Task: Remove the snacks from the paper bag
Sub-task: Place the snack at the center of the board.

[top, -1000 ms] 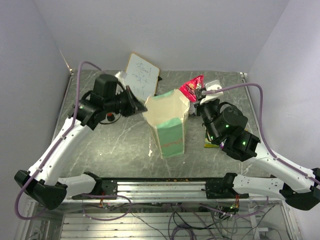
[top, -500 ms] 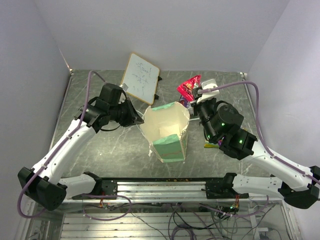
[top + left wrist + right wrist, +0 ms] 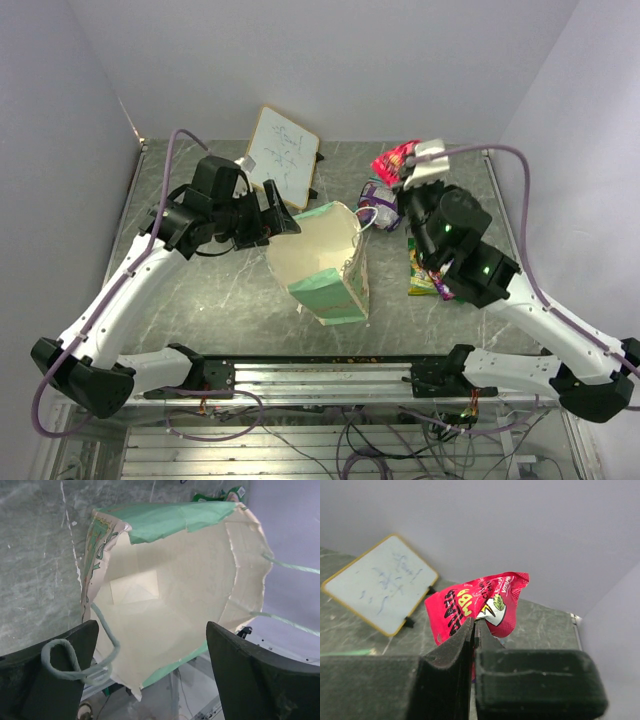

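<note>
- Cream paper with a mint-green band: the bag [image 3: 335, 285] sits mid-tabletop [image 3: 210, 290], tilted, its mouth turned toward the left hand [image 3: 277, 219].
- In the left wrist view the bag's inside [image 3: 190, 590] shows only bare paper and a folded base; no packet can be seen in it.
- The left hand [image 3: 150, 627] has its fingers [image 3: 50, 680] spread wide at the bag's rim. They clamp nothing, but a green string handle [image 3: 75, 662] loops over the left one.
- The right hand [image 3: 408, 173] is raised behind and to the right of the bag, clear of it.
- The right hand's fingers [image 3: 445, 670] are pressed together on a red packet [image 3: 480, 605], which sticks up crumpled above them.
- A purple packet [image 3: 377, 192] lies on the tabletop just beyond the bag's far right corner, under the right hand.
- Green and yellow packets [image 3: 424, 278] lie to the right of the bag, partly hidden by the right arm.
- A whiteboard [image 3: 283, 155] leans at the back, behind the left hand and well apart from the red packet.
</note>
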Motion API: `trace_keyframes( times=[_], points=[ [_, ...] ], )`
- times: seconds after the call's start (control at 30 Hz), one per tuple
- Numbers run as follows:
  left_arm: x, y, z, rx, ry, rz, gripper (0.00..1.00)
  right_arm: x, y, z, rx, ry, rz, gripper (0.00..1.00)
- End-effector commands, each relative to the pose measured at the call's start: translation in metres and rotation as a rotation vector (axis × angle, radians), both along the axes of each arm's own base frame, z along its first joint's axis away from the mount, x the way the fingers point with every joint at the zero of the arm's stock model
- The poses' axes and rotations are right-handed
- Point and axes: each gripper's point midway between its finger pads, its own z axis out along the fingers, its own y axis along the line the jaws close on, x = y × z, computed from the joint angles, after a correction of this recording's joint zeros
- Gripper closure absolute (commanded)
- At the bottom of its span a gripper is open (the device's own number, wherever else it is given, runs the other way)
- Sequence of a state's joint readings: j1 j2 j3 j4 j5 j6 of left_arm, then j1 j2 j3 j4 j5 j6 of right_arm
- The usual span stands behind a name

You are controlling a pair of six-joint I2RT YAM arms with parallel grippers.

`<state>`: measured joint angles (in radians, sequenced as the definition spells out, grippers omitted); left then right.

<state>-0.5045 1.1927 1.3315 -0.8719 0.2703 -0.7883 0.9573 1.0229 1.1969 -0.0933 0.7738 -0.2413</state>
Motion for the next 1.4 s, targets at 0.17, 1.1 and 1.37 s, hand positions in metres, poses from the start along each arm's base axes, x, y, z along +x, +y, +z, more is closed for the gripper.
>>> trace_keyframes(
  times=[0.17,1.1,1.37],
  points=[
    [-0.006,0.027,0.013,0.097,-0.043,0.047,0.00,0.070,-0.052,-0.014,0.033,0.104,-0.171,1.00],
    [0.001,0.040,0.083,0.151,-0.164,0.050,0.01,0.180,-0.070,-0.133,0.278,0.323,-0.173,1.00],
    [-0.010,0.054,0.097,0.152,-0.179,0.110,0.09,0.212,-0.067,-0.205,0.291,0.408,-0.167,1.00]
  ],
)
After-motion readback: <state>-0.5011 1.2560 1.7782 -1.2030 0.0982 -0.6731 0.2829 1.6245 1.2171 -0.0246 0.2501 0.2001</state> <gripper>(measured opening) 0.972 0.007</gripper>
